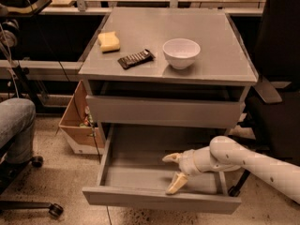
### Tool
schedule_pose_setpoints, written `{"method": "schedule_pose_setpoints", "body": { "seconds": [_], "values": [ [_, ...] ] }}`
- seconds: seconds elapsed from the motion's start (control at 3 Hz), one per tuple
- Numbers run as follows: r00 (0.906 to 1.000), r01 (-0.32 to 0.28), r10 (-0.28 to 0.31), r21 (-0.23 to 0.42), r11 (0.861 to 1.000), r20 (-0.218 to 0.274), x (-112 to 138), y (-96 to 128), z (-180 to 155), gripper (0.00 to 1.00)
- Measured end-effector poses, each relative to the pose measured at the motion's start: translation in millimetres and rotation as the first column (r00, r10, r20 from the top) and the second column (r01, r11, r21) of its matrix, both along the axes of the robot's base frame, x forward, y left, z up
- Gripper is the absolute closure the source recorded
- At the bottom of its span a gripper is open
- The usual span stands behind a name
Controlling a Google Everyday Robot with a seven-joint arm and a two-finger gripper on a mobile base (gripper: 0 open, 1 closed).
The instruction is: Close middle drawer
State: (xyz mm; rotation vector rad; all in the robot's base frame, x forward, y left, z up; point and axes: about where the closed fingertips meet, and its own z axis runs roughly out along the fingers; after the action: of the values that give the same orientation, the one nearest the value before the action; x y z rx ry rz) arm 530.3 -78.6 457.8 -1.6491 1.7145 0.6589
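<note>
The middle drawer [159, 199] of the grey cabinet is pulled far out, and its grey inside [140, 172] is empty. Its plain flat front panel faces the camera at the bottom of the view. My gripper [173, 171] reaches in from the right on a white arm [243, 161]. It hangs inside the drawer, just behind the right half of the front panel. Its two pale fingers [177, 184] are spread apart and hold nothing. Above the open drawer, another grey drawer front [164, 111] is shut.
On the cabinet top [220, 60] lie a yellow sponge [108, 41], a dark snack bar [135, 58] and a white bowl [181, 52]. A cardboard box [77, 125] stands at the cabinet's left. A person's leg in grey jeans is at far left, and a black chair [276, 93] at right.
</note>
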Motion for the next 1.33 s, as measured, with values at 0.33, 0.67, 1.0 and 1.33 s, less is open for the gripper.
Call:
{"method": "schedule_pose_setpoints", "body": {
  "seconds": [0.33,0.67,1.0,1.33],
  "values": [
    [1.0,-0.003,0.003,0.004,1.0,0.007,2.3,1.9,4.8,0.61],
    [0.9997,-0.011,0.01,0.02,1.0,0.024,4.4,6.6,11.2,0.48],
    [0.9996,-0.012,0.012,0.022,1.0,0.025,4.6,7.3,12.1,0.25],
    [0.9997,-0.024,0.024,0.02,1.0,-0.003,-4.3,9.3,12.3,0.03]
  ]
}}
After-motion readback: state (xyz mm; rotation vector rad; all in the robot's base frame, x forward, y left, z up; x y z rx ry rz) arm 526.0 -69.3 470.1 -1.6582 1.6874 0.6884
